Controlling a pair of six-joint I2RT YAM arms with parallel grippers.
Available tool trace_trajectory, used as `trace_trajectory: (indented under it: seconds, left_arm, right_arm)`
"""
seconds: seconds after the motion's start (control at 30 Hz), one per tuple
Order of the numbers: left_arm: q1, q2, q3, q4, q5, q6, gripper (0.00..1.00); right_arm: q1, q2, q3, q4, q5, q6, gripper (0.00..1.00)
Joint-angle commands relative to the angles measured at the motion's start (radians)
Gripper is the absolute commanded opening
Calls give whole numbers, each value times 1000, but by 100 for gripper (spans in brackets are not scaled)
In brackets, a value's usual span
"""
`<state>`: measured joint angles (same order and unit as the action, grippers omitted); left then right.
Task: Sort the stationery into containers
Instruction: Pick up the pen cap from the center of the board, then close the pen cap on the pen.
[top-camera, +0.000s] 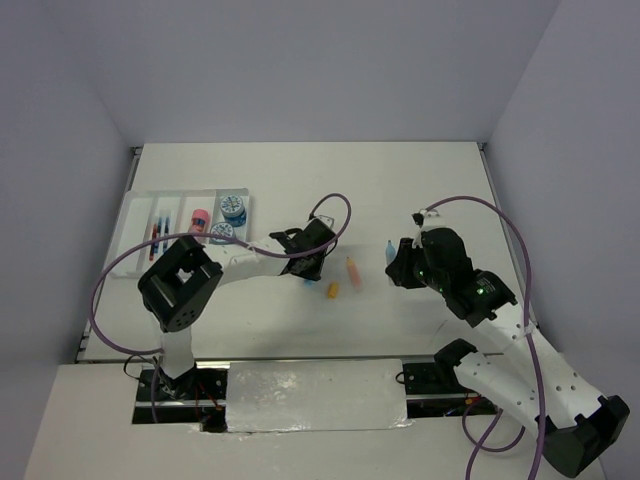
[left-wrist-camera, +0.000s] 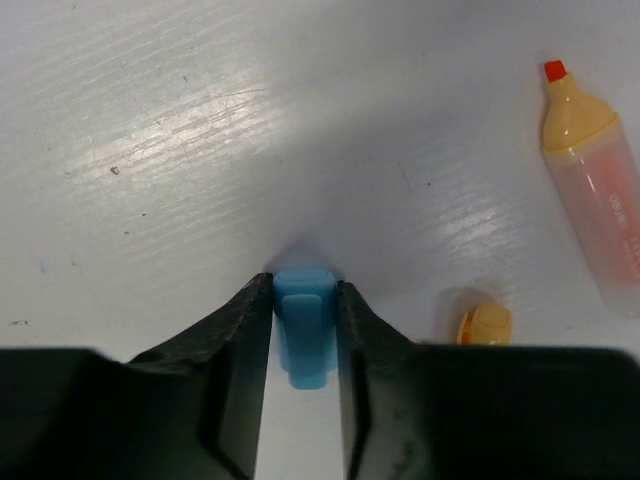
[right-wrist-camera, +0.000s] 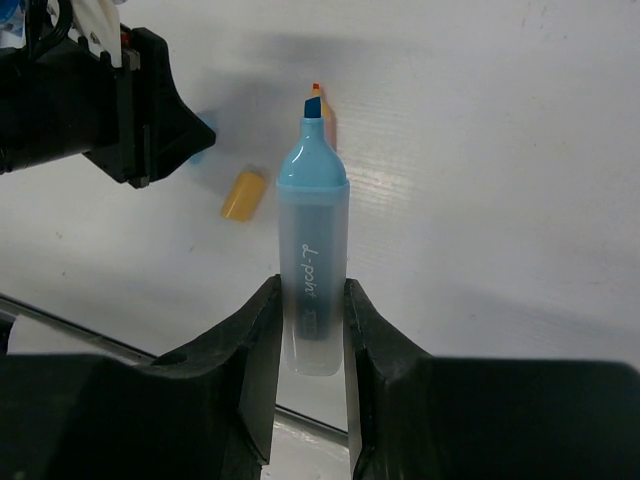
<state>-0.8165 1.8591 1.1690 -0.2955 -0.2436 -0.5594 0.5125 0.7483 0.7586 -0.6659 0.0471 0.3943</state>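
Observation:
My left gripper (left-wrist-camera: 305, 292) is shut on a short light-blue cap (left-wrist-camera: 304, 325), both fingers pressing its sides, low at the table surface. Just right of it lie an orange cap (left-wrist-camera: 485, 325) and an uncapped orange highlighter (left-wrist-camera: 595, 190). My right gripper (right-wrist-camera: 312, 292) is shut on a light-blue highlighter (right-wrist-camera: 313, 230), held above the table with its bare tip pointing away. In the top view the white divided tray (top-camera: 137, 228) sits at the far left, holding pens (top-camera: 160, 228), a pink cylinder (top-camera: 200, 221) and two blue-white rolls (top-camera: 233, 208).
The left arm reaches across the table's middle from its base (top-camera: 178, 290). The right arm (top-camera: 470, 285) comes in from the right, its gripper close to the orange highlighter (top-camera: 353, 271). Purple cables loop above both arms. Walls close in the table at the back and sides.

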Motion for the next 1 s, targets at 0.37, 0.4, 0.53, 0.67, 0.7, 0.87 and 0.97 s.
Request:
trace_trajectory:
  seconds: [0.37,0.4,0.53,0.67,0.7,0.87,0.97]
  left_arm:
    - [-29,-449,-144,189,13,-86,7]
    - [-29,-542,-161,228,30,-86,6]
    - [-30,-768,-305,525,137,-96,7]
    - [-33,-920,-471,888,303,-122,9]
    - [-33,-943,-486,1023,349,-129,9]
    - [-33,-962,-537,1277,516,-206,8]
    - [-35,-994,-568,1343,523,-234,8]
  right_arm:
    - [24,-176,-275,565,-541,121,5]
    - [37,-202,-336,718,-579,191,4]
    - [135,-245,-458,1082,-656,345,3]
    - [340,-196,-461,1285,-619,362,2]
    - [366,-154,-440,1337,-621,357,2]
    - [445,-47,-410,1554,-655,385,2]
    - [469,-59,-375,1482,-587,329,1]
